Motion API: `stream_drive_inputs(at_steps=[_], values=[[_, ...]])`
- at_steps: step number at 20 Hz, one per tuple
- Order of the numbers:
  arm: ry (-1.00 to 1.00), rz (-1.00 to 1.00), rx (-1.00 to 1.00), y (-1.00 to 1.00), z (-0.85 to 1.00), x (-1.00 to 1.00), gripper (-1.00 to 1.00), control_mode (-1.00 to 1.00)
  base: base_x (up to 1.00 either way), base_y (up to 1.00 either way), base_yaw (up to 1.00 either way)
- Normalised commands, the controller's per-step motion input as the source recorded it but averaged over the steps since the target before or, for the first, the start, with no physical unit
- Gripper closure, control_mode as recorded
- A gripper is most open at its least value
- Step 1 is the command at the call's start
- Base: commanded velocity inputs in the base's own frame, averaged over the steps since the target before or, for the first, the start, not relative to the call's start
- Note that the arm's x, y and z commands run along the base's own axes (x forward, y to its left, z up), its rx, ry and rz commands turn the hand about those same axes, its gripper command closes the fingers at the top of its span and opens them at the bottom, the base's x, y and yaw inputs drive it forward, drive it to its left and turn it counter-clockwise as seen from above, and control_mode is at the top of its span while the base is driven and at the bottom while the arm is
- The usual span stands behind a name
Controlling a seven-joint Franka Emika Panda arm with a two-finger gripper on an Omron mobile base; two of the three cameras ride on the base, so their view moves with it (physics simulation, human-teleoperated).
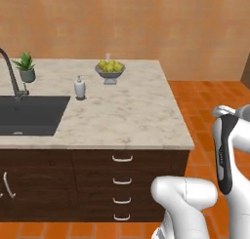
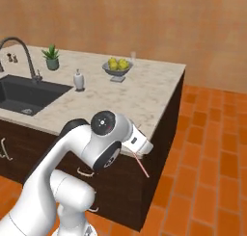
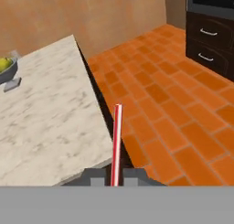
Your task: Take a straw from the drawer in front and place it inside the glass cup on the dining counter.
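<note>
One straw point(image 3: 117, 143) is sitting clamped in your end effector point(image 3: 115, 176), so you're gripping it tight between the two finger tips, and the red-pink stick is poking straight out ahead of the hand. In the right base view the same straw is sticking down and out from the hand, angling toward the brick floor point(image 2: 212, 148).

Your end effector is hanging just off the corner of the dining surface point(image 3: 45, 122), with the cream marble top lying off to its left in the hand view and the floor running ahead and to its right. The glass cup point(image 2: 132, 57) is standing well away from the end effector, at the far edge of that surface, right behind the fruit bowl point(image 2: 117, 68). Farther along the top from your hand you're also seeing a soap dispenser point(image 2: 78, 80), a potted plant point(image 2: 51, 57) and the dark sink point(image 2: 24, 93) with its faucet.
</note>
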Motion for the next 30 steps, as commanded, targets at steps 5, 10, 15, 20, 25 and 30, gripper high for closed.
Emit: stream_drive_inputs(at_steps=[5,10,15,20,25,30], values=[[0.0,0.0,0.0,0.0,0.0,0.0,1.0,1.0,0.22,-1.0,0.02],[0.0,0.0,0.0,0.0,0.0,0.0,1.0,1.0,0.55,-1.0,0.13],[0.0,0.0,0.0,0.0,0.0,0.0,1.0,1.0,0.63,-0.99,0.21],[0.0,0.0,0.0,0.0,0.0,0.0,1.0,1.0,0.64,-0.92,0.27],[0.0,0.0,0.0,0.0,0.0,0.0,1.0,1.0,0.78,-0.76,0.33],[0.0,0.0,0.0,0.0,0.0,0.0,1.0,1.0,0.83,-0.77,0.32]])
